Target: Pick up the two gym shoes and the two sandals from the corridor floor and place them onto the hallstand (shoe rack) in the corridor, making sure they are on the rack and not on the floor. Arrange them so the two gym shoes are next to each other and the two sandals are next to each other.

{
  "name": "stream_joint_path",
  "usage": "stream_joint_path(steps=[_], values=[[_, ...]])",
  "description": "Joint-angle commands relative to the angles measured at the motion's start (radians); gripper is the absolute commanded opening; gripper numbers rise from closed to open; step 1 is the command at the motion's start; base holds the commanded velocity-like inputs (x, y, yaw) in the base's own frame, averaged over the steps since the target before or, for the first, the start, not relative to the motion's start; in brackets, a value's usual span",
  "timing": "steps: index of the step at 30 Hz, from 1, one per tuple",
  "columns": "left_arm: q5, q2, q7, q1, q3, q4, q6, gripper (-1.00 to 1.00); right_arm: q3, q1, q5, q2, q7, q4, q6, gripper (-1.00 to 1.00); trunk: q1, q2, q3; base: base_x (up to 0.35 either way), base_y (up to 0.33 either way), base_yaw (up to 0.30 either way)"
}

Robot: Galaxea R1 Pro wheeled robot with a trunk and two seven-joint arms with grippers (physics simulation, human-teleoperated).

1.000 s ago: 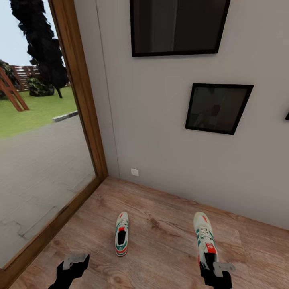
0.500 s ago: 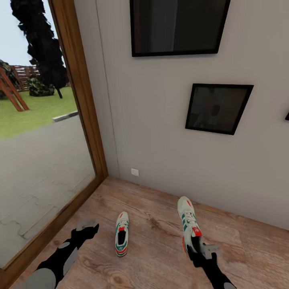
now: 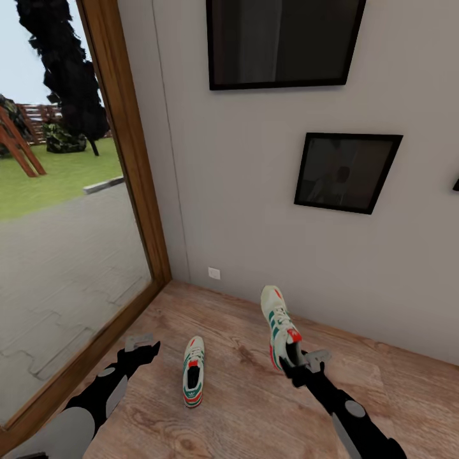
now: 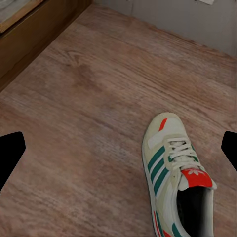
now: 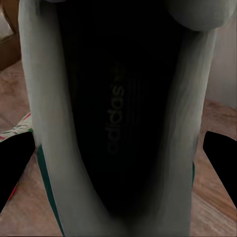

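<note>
Right gripper (image 3: 294, 363) jaws clamped on heel of one sneaker (image 3: 278, 326), lifted off floor (image 3: 242, 395). Left gripper (image 3: 141, 347) jaws open, beside second sneaker (image 3: 193, 371) lying on floor.

- Bare light-brown wood-plank corridor floor (image 3: 242, 408) lay open around the white-cream lace-up gym shoe with green stripes (image 3: 193, 380), leaving room on every side of it.
- The grey wall (image 3: 255, 210) closed off the far side; a wooden-framed glass pane (image 3: 70, 268) closed off the left.
- The left gripper (image 3: 141, 348) hung open just left of that shoe, with clear floor between them.
- The second matching gym shoe (image 3: 279, 327), held off the floor in the right gripper (image 3: 299, 363), occupied the space to the right.
</note>
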Motion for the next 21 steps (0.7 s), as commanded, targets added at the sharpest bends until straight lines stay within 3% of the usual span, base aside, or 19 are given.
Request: stream_joint_path(steps=[1, 8, 21], values=[[0.001, 0.000, -0.008, -0.001, 0.007, 0.001, -0.003, 1.00, 0.003, -0.001, -0.009, -0.001, 0.014, -0.009, 0.013, -1.00, 0.000, 0.000, -0.001, 0.000, 0.000, 0.000], [0.003, 0.000, -0.008, 0.004, 0.011, 0.001, -0.010, 1.00, 0.003, -0.001, -0.007, -0.002, 0.058, -0.041, 0.075, -1.00, 0.000, 0.000, 0.000, 0.000, 0.000, -0.032], [0.003, 0.001, -0.008, 0.013, 0.011, 0.001, -0.015, 1.00, 0.003, -0.001, -0.007, -0.018, 0.061, -0.042, 0.080, -1.00, 0.000, 0.000, 0.013, 0.000, 0.000, -0.212]])
